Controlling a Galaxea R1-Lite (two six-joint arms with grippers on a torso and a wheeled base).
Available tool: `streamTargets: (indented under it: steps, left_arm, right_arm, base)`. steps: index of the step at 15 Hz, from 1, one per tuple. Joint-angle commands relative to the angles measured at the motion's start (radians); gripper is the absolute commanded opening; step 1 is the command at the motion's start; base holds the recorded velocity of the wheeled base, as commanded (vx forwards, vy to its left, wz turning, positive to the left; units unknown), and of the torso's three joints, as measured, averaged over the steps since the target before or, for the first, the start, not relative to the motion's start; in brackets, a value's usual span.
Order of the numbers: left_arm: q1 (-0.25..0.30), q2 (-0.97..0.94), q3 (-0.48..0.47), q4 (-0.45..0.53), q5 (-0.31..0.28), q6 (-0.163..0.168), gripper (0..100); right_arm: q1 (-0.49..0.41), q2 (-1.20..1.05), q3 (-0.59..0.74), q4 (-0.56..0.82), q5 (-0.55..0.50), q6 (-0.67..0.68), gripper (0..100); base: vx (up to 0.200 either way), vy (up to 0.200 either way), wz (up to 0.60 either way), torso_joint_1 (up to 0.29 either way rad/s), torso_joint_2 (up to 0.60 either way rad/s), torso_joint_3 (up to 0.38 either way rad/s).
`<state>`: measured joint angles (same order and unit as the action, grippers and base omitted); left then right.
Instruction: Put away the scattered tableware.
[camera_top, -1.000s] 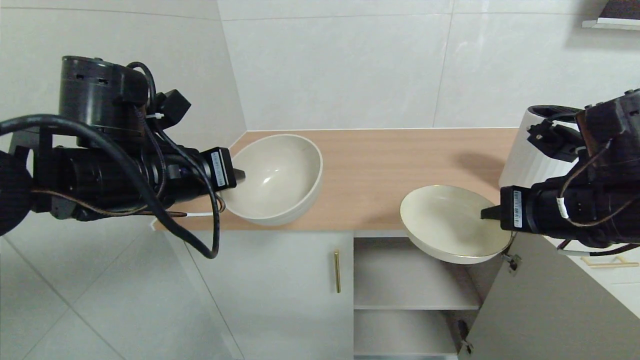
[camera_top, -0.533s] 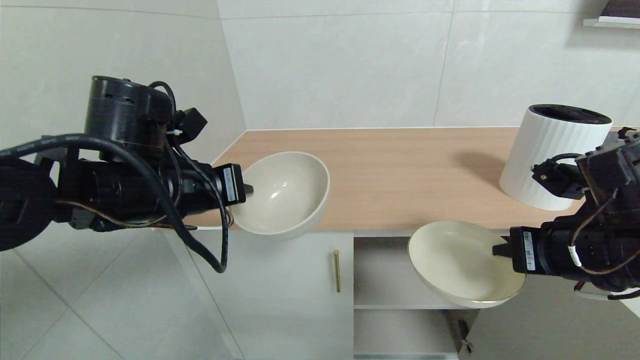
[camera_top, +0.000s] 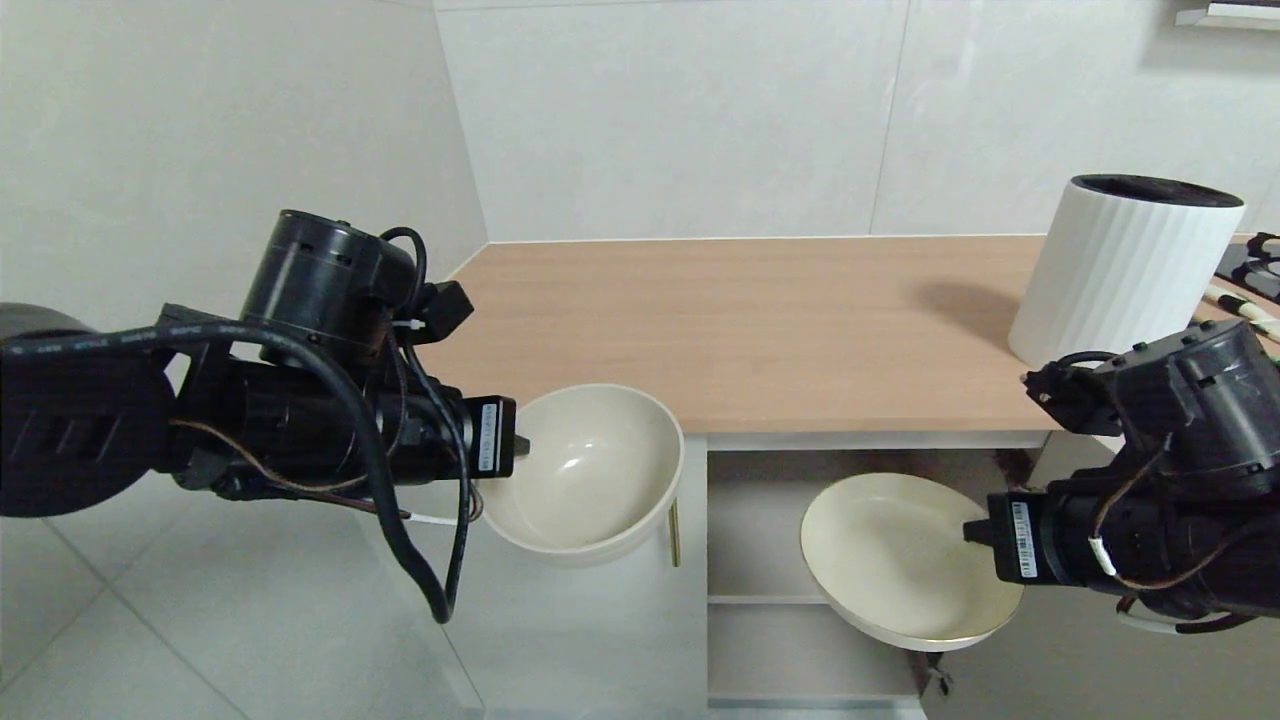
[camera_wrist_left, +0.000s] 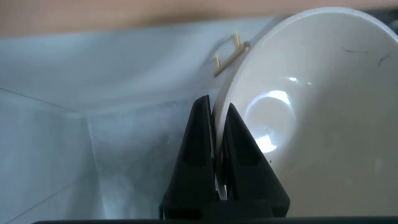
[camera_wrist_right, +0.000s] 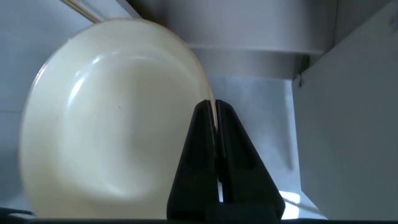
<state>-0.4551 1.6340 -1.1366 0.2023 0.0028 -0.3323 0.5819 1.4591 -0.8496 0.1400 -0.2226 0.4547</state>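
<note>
Left gripper (camera_top: 518, 446) clamped on bowl (camera_top: 590, 470) rim, bowl in air below worktop (camera_top: 760, 330) edge. Right gripper (camera_top: 970, 530) pinching plate (camera_top: 895, 555) rim, plate before open cabinet shelf (camera_top: 760, 598).

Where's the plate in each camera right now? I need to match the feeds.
Head view: plate low right of centre, held by the right gripper before the open cabinet.
Left wrist view: the bowl instead.
Right wrist view: plate, rim in the right gripper.
Shared landmark: the open cabinet.
</note>
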Motion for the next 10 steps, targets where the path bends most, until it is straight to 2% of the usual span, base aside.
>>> streamTargets:
  steps: [1, 10]
  left_arm:
    - [-0.010, 0.013, 0.003, 0.000, 0.000, -0.001, 0]
    - [-0.013, 0.029, 0.001, -0.001, 0.005, 0.001, 0]
  right_arm:
    - [0.001, 0.027, 0.006, -0.002, 0.000, 0.001, 0]
    - [0.003, 0.098, 0.030, -0.003, 0.002, -0.002, 0]
  base:
    - [0.000, 0.000, 0.00, -0.149, 0.45, 0.310]
    - [0.000, 0.000, 0.00, -0.123, 0.45, 0.335]
